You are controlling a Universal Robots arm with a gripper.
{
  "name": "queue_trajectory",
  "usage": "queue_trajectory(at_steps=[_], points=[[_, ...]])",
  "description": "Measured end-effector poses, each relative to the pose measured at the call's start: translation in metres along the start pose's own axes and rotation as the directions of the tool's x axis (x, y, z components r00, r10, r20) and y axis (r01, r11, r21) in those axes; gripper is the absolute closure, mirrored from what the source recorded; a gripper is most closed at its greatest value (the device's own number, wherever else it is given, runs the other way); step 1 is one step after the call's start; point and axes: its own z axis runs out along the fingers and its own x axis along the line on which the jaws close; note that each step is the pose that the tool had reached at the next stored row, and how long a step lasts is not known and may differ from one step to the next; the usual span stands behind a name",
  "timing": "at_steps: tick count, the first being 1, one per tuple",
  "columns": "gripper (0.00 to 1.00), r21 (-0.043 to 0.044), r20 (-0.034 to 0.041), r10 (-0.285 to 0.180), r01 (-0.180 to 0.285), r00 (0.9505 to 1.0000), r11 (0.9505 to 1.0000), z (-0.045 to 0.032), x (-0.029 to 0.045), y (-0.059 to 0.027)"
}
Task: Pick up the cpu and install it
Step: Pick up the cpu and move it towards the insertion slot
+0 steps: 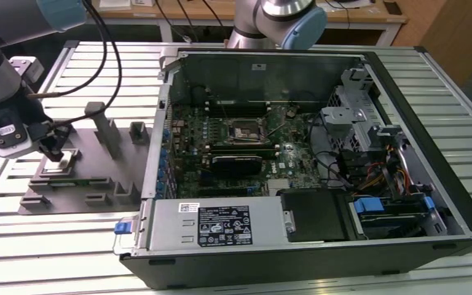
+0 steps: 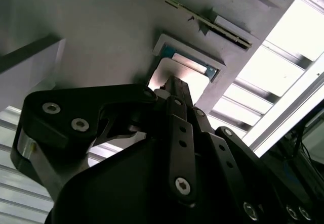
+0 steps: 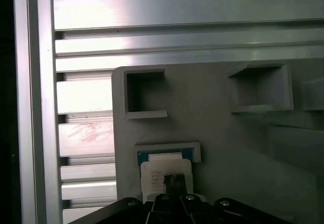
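- Exterior view: the arm's gripper (image 1: 55,153) hangs tips-down over the grey fixture plate (image 1: 72,196) on the slatted worktop (image 1: 23,246). This is at about 9 o'clock from the open computer case (image 1: 302,74).
- The cpu (image 1: 66,160) lies flat in its holder on that plate. It shows just past the tips, at roughly 4 o'clock from them, with no gap visible between tip and chip. I cannot tell whether they touch.
- The jaws read as one dark tip, pressed together.
- The black socket (image 1: 244,130) on the board inside the case lies well apart, at about 3 o'clock from the gripper. It holds no chip that I can see.
- Second wrist view: the gripper (image 2: 173,85) points straight at the cpu (image 2: 167,70). The chip's pale metal top shows just beyond the tips, and a thin green edge shows on its far side.
- The fixture plate (image 2: 101,42) spreads around the chip, with the worktop (image 2: 253,82) slats beyond.
- First wrist view: the gripper (image 3: 174,181) has its jaws pressed together, with only a hairline between them and nothing pinched.
- The tips sit over the cpu (image 3: 157,171), on the near half of its top and about midway across.
- The chip is square, so it has no long axis. Its edges run square to the raised lip (image 3: 195,150) of its holder on the fixture plate (image 3: 212,128).
- Judgement: the chip is not yet lifted. It lies directly under the tips rather than between them.
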Motion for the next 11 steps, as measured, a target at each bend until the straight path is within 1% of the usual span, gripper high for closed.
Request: queue_trajectory(at_steps=[8, 9, 10, 11], points=[[0.89, 0.0001, 0.0001, 0.0, 0.0, 1.0, 1.0, 0.0003, 0.0002, -0.0003], [0.89, 0.0, 0.0001, 0.0, 0.0, 1.0, 1.0, 0.0003, 0.0001, -0.0003], [0.83, 0.0001, 0.0001, 0.0, 0.0, 1.0, 1.0, 0.0003, 0.0002, -0.0004], [0.83, 0.0001, 0.0001, 0.0, 0.0, 1.0, 1.0, 0.0003, 0.0002, -0.0004]])
